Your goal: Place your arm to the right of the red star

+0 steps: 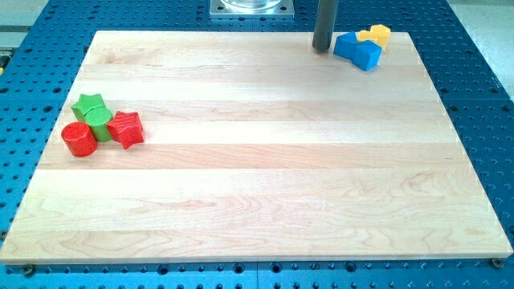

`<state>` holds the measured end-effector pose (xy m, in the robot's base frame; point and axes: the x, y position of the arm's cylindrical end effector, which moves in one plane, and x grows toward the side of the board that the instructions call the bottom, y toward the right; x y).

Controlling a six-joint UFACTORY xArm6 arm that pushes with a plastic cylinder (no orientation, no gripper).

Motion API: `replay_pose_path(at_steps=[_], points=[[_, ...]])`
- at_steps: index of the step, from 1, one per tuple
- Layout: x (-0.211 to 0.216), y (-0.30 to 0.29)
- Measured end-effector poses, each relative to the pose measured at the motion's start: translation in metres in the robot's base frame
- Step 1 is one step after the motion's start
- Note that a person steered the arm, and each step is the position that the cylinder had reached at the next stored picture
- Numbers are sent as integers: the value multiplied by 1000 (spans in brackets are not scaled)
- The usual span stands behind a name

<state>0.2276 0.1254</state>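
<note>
The red star [126, 128] lies at the view's left on the wooden board [257, 201], touching a green block. My tip [322, 49] is at the view's top, right of centre, far to the upper right of the red star. It stands just left of a blue block [358, 50].
A green star [88, 105] and a green cylinder [100, 124] sit left of the red star, with a red cylinder [79, 139] below them. A yellow block [375, 35] touches the blue block at the top right. A metal base [251, 7] is at the top edge.
</note>
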Motion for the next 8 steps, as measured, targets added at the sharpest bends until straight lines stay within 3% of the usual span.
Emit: replay_pose_path(at_steps=[1, 3, 8], points=[[2, -1], [97, -42], [118, -43]])
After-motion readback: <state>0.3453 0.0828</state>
